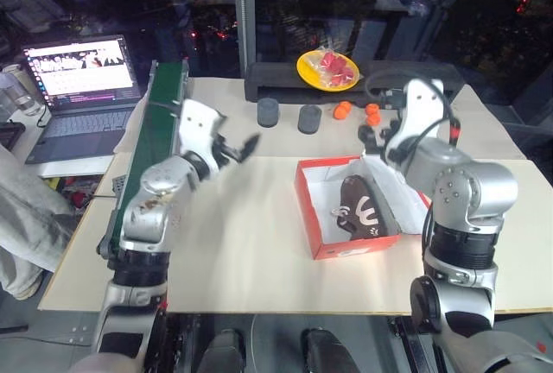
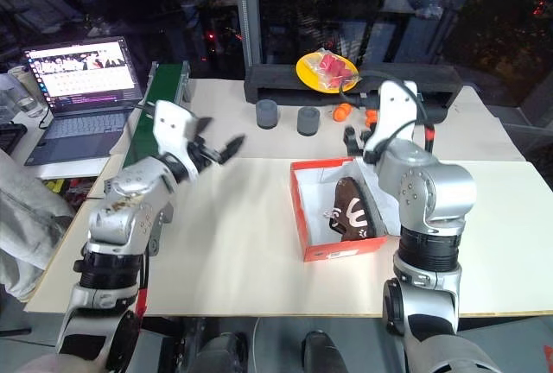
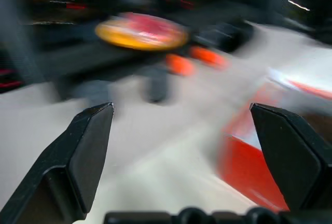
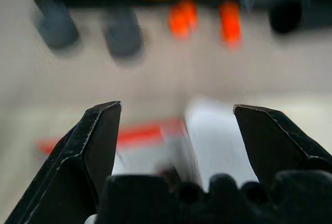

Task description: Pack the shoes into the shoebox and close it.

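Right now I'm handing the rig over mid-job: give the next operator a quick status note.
Left gripper: open, empty, raised over the table left of the shoebox.
Right gripper: open, empty, raised above the shoebox's far side.
Done: a dark brown shoe lies inside the shoebox; whether a second sits with it I cannot tell.
Left: confirm both shoes are in, then close the white flap lid.

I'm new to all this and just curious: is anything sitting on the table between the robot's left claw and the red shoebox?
Nothing visible does. The left gripper hangs open above bare table, and the stretch from it to the shoebox has nothing on it. The two dark cylinders stand farther back, off that line.
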Tool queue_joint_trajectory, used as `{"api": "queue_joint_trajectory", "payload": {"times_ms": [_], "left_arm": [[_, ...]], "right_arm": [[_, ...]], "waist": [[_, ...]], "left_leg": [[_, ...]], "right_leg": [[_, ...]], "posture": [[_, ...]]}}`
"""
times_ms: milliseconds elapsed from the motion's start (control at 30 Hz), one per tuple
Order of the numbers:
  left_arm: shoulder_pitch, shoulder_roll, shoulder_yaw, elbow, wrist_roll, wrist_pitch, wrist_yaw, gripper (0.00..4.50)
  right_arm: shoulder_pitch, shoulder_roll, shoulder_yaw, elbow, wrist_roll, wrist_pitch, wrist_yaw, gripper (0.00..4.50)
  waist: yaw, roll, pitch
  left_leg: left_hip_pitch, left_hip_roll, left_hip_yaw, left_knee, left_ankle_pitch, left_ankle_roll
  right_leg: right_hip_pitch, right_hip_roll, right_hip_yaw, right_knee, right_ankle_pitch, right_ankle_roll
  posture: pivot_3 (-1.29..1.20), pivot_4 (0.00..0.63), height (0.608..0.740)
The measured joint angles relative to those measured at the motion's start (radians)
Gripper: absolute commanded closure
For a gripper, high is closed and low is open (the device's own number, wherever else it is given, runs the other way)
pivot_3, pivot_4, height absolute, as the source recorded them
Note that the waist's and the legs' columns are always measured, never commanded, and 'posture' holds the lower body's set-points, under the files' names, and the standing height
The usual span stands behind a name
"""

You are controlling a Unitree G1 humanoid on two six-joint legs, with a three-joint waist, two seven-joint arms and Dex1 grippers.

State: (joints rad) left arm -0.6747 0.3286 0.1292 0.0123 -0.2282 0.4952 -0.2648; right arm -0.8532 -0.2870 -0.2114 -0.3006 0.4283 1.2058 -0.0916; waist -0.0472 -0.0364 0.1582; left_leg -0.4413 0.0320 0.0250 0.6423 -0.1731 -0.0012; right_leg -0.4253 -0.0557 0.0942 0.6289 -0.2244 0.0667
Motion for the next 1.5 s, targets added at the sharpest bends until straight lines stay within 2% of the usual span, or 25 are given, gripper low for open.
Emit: {"api": "queue_joint_trajectory", "payload": {"times_ms": [100,133,167,200,233,300,400,433,467,600,900,1500], "left_arm": [[-0.033,-0.015,0.080,0.061,0.043,0.007,0.162,0.00],[-0.032,-0.012,0.102,0.090,0.065,0.027,0.220,0.00],[-0.029,-0.008,0.111,0.101,0.070,0.036,0.234,0.00],[-0.025,-0.003,0.124,0.128,0.082,0.061,0.259,0.00],[-0.003,0.007,0.127,0.142,0.089,0.097,0.268,0.00],[0.014,0.013,0.129,0.161,0.091,0.129,0.270,0.00],[0.023,0.033,0.107,0.164,0.091,0.181,0.241,0.00],[0.023,0.042,0.108,0.164,0.090,0.190,0.235,0.00],[0.023,0.045,0.113,0.160,0.087,0.199,0.230,0.00],[0.023,0.049,0.102,0.154,0.076,0.207,0.190,0.00],[0.026,0.079,0.084,0.161,0.087,0.249,0.165,0.00],[-0.020,0.107,0.084,0.236,0.112,0.280,0.179,0.00]], "right_arm": [[0.022,0.016,0.035,-0.090,0.109,-0.029,0.155,0.38],[0.094,-0.021,0.087,-0.169,0.187,-0.039,0.282,0.38],[0.120,-0.027,0.104,-0.189,0.211,-0.039,0.318,0.38],[0.188,-0.060,0.158,-0.245,0.256,-0.054,0.421,0.38],[0.294,-0.147,0.229,-0.309,0.295,-0.076,0.547,0.38],[0.361,-0.234,0.295,-0.340,0.282,-0.120,0.632,0.38],[0.439,-0.459,0.476,-0.325,0.091,-0.285,0.731,0.38],[0.458,-0.474,0.508,-0.297,0.041,-0.322,0.740,0.38],[0.478,-0.461,0.517,-0.264,0.006,-0.360,0.738,0.17],[0.485,-0.380,0.500,-0.236,-0.005,-0.403,0.721,0.17],[0.485,-0.308,0.472,-0.194,-0.051,-0.444,0.685,0.17],[0.504,-0.290,0.464,-0.188,-0.059,-0.427,0.687,0.17]], "waist": [[0.000,0.000,0.000],[0.006,0.000,0.000],[0.007,0.000,0.000],[0.010,0.000,0.000],[0.016,-0.001,0.000],[0.019,-0.001,0.000],[0.027,-0.004,0.001],[0.026,-0.005,0.001],[0.026,-0.005,0.001],[0.014,-0.005,0.001],[0.025,-0.006,0.001],[0.032,-0.006,0.001]], "left_leg": [[0.000,0.000,-0.001,-0.001,-0.001,0.001],[0.000,0.000,-0.003,-0.001,-0.001,0.001],[-0.001,0.000,-0.004,-0.001,-0.001,0.002],[-0.003,0.000,-0.005,-0.001,-0.001,0.001],[-0.005,-0.002,-0.008,0.001,-0.001,0.001],[-0.007,-0.003,-0.007,0.003,-0.001,0.001],[-0.004,-0.003,-0.007,0.007,0.000,-0.001],[-0.002,-0.002,-0.005,0.007,0.000,-0.001],[-0.002,-0.001,-0.005,0.007,0.000,-0.002],[0.000,0.000,-0.005,0.005,0.001,-0.002],[-0.001,-0.001,-0.006,0.002,0.001,-0.002],[0.000,-0.001,-0.006,0.003,0.001,-0.002]], "right_leg": [[0.000,0.000,-0.001,0.000,0.000,0.000],[0.001,0.000,-0.003,-0.002,0.000,0.000],[0.002,0.000,-0.004,-0.002,0.000,0.000],[0.001,0.000,-0.005,-0.001,0.000,0.000],[0.002,-0.002,-0.008,-0.002,0.000,0.000],[0.001,-0.004,-0.008,-0.002,0.000,0.001],[0.003,-0.005,-0.009,-0.003,0.000,0.001],[0.003,-0.004,-0.009,-0.003,0.000,0.001],[0.003,-0.004,-0.009,-0.002,0.001,0.000],[0.003,-0.001,-0.008,0.000,0.000,-0.002],[0.002,-0.002,-0.008,0.000,0.000,-0.001],[0.002,-0.002,-0.008,0.001,0.000,-0.001]], "posture": [[0.00,0.150,0.740],[0.00,0.150,0.740],[0.00,0.150,0.740],[0.00,0.150,0.740],[0.00,0.150,0.740],[0.00,0.150,0.740],[0.00,0.150,0.740],[0.00,0.150,0.740],[0.00,0.150,0.740],[0.00,0.150,0.740],[0.00,0.150,0.740],[0.00,0.150,0.740]]}}
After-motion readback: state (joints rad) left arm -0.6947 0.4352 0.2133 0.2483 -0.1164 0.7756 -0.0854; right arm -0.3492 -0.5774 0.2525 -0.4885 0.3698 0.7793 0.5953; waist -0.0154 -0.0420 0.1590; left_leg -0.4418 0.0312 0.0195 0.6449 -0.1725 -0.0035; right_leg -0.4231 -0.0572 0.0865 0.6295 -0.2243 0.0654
